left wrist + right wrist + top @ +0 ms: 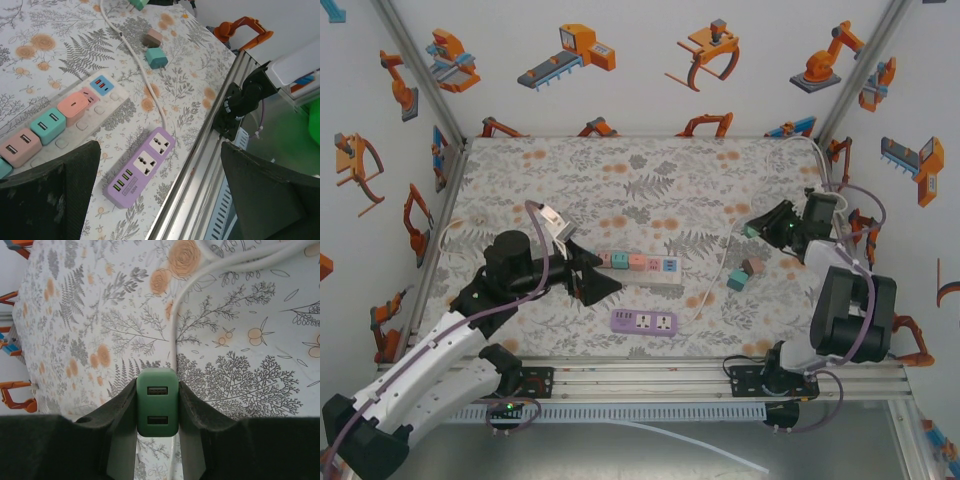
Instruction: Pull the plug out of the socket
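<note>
While the right gripper (pixel 157 387) is clamped on one green plug (pixel 157 412) over the table (pixel 520 170), right side, the left gripper (pixel 595 272) hangs wide open beside the white strip (pixel 642 274). Add the purple strip (pixel 643 322), that's two strips, plus two loose plugs (pixel 736 282).

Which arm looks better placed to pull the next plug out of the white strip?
Left: the left gripper, open, sits right beside the white strip; the right gripper is far off, shut on a green plug.

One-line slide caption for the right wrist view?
Right tool clamps a green USB plug over the floral table and white cable.
</note>
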Tool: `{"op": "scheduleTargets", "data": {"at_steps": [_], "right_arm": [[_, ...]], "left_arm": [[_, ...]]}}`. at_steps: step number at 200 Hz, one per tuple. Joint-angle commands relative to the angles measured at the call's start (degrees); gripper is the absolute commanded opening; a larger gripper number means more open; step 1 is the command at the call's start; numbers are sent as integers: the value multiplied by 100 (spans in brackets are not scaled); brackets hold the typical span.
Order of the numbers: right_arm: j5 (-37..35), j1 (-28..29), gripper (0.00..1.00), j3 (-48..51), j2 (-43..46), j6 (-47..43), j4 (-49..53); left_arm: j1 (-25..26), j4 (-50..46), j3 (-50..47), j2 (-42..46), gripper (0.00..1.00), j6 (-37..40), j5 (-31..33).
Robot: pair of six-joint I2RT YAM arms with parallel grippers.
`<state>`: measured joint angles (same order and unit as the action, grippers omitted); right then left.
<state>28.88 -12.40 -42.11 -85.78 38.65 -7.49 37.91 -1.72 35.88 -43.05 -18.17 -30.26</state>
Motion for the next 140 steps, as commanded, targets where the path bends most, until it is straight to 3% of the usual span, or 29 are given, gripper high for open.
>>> {"op": "scheduleTargets", "data": {"at_steps": [1, 45, 86, 140], "right_arm": [[33, -17, 4, 84, -303, 107, -365], [-106, -16, 12, 157, -701, 12, -466], [-406, -21, 39, 179, -790, -123, -174], [-819, -17, 49, 150, -591, -352, 187]], "left_arm": [[41, 293, 165, -51, 97, 228, -352], [49, 182, 212, -195, 97, 314, -283], [49, 176, 191, -221, 97, 332, -47], [48, 77, 184, -220, 97, 341, 223]]}}
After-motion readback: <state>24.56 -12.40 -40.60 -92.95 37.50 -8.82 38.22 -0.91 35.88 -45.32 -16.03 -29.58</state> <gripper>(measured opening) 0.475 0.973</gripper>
